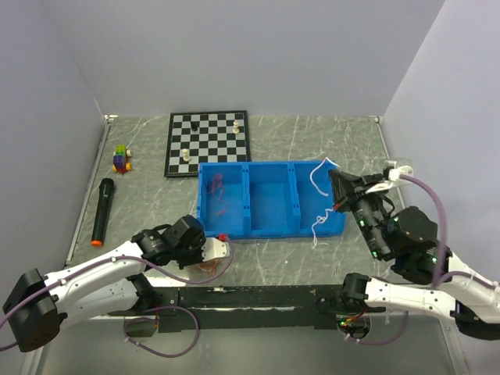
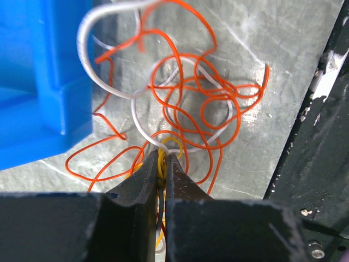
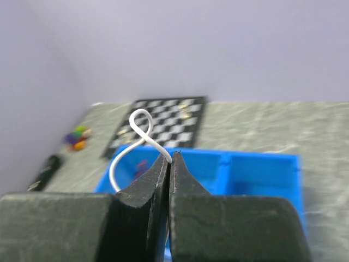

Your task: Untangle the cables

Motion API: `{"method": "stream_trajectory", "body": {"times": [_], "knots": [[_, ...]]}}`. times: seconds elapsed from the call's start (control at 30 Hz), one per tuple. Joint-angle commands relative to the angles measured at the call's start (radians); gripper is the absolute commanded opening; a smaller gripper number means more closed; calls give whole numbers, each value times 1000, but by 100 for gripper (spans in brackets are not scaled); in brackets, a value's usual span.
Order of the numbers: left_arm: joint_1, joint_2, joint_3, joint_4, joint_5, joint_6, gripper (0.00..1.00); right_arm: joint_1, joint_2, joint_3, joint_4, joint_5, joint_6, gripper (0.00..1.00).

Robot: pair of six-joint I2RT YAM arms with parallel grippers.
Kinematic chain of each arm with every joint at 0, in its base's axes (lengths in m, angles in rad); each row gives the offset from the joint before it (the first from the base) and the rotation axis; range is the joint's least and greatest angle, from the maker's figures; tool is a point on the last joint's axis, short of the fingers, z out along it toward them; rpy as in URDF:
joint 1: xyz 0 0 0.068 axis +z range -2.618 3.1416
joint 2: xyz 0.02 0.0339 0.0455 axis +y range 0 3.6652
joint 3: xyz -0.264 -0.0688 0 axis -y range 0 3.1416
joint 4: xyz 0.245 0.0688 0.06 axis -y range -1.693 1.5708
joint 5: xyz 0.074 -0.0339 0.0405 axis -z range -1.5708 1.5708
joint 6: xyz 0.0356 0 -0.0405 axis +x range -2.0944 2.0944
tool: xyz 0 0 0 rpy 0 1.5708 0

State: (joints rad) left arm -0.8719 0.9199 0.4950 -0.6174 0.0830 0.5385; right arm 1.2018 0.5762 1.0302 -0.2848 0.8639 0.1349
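The cables lie as a tangle of orange loops (image 2: 188, 103) with a white strand (image 2: 95, 49) through it, on the table beside the blue bin's corner. My left gripper (image 2: 162, 159) is shut on a yellow cable (image 2: 172, 143) at the tangle's near edge. From above, this gripper (image 1: 215, 254) sits at the bin's front left corner with the tangle (image 1: 208, 270) under it. My right gripper (image 3: 170, 155) is shut on a white cable (image 3: 139, 123) that curls up in a loop. It (image 1: 336, 186) hovers over the bin's right end, where the white cable (image 1: 318, 178) hangs down.
The blue three-part bin (image 1: 269, 232) holds a red cable (image 1: 217, 191) in its left compartment. Behind it lies a chessboard (image 1: 207, 143) with a few pieces. A black microphone (image 1: 101, 211) and toy blocks (image 1: 121, 158) sit at the left. The black base rail (image 2: 322, 164) is near the tangle.
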Motion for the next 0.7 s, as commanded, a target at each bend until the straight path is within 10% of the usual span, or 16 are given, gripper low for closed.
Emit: {"method": "stream_trajectory", "body": {"times": [0.0, 0.47, 0.67], "knots": [[5, -9, 82, -34, 50, 5, 10, -143, 71, 34, 87, 11, -106, 0], [33, -7, 151, -64, 106, 11, 18, -655, 287, 14, 67, -302, 28, 0], [53, -1, 211, -91, 118, -21, 62, -717, 353, 5, 10, -359, 89, 0]]}}
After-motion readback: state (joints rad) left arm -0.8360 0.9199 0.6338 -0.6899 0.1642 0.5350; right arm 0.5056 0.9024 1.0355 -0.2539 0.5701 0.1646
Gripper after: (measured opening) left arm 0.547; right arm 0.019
